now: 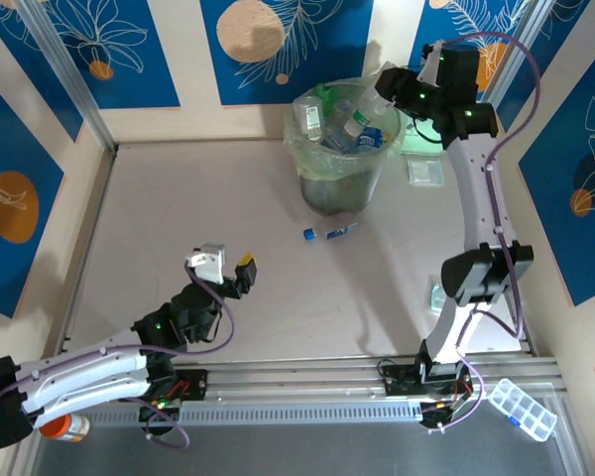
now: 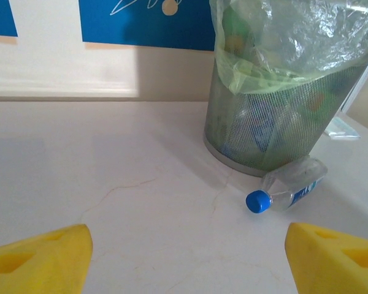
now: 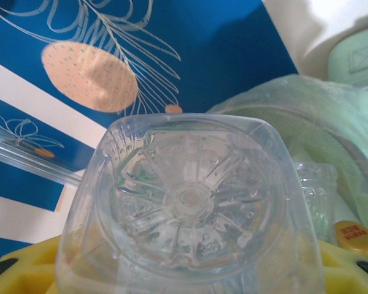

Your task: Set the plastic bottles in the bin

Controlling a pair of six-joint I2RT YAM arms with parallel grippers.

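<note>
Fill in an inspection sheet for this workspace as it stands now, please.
Surface: pale table, faint hairline cracks.
Job's things: bin holds several bottles; blue-capped bottle lies on the table by its base; clear bottle held above the bin.
Clutter: orange bottle by the left arm's base; compartment box at near right; mint-green case beside the bin.
Grippers: left gripper open, empty; right gripper shut on the clear bottle.
Cables: purple cables loop along both arms.
Surroundings: blue leaf-patterned wall panels.
</note>
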